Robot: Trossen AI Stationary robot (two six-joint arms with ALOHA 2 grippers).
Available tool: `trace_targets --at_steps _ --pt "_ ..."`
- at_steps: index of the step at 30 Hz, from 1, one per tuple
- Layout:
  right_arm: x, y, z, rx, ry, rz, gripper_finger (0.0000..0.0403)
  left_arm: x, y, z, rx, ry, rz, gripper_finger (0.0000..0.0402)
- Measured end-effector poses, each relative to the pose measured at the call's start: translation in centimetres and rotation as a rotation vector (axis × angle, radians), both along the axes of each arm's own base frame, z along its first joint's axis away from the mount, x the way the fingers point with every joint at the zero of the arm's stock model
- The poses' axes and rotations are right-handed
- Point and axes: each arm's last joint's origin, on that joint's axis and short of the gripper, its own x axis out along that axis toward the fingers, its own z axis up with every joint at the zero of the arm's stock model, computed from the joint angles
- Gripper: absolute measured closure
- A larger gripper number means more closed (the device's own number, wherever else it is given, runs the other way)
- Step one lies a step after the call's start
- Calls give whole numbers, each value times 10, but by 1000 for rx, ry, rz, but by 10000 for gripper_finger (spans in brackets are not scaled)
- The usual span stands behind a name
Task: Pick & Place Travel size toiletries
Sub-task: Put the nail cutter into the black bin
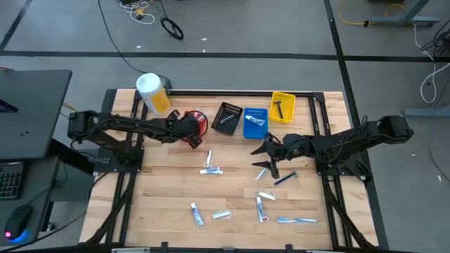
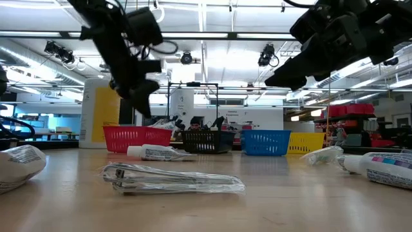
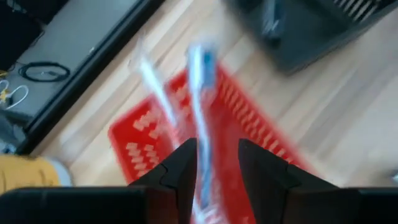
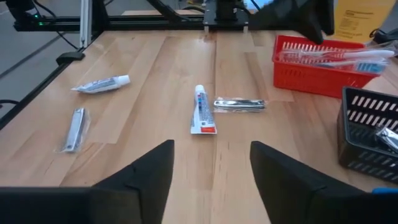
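Left wrist view: a blue-and-white toothbrush lies lengthwise in the red bin, below the left gripper fingers, which stand partly apart, empty (it looks like a release into the bin). Other toiletries lie scattered on the table. The right gripper hovers wide open and empty near a white tube.

The pale wooden plank table looks smooth – the red plastic mesh bin looks matt – the clear wrapper shines.
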Motion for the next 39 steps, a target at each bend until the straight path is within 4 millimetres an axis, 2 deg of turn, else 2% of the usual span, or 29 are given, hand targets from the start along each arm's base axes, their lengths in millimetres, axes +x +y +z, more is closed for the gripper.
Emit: trace_targets --at_steps 3,11,15,24,27,30,33,39 --pt "0 0 -1 -1 6 -2 162 11 -8 15 3 -36 -59 274" --pt "-1 -2 -2 -24 22 -55 160 38 -35 51 -9 -172 -393 274" --pt "-2 -3 -6 -41 64 -84 160 41 -45 54 -7 -193 -485 274" --pt "-2 -3 -4 -38 47 -83 160 42 -62 53 -82 -235 -496 274" --pt "-2 -3 -4 -38 45 -83 160 42 -67 50 -91 -229 -504 274" --pt "-2 -3 -4 -38 42 -82 160 46 -68 45 -175 -297 -399 274" --pt "-1 -3 -4 -37 37 -83 160 50 -68 27 -267 -282 -282 274" --pt "-1 -3 -3 -36 33 -82 160 65 -69 -15 -341 -196 -204 274"
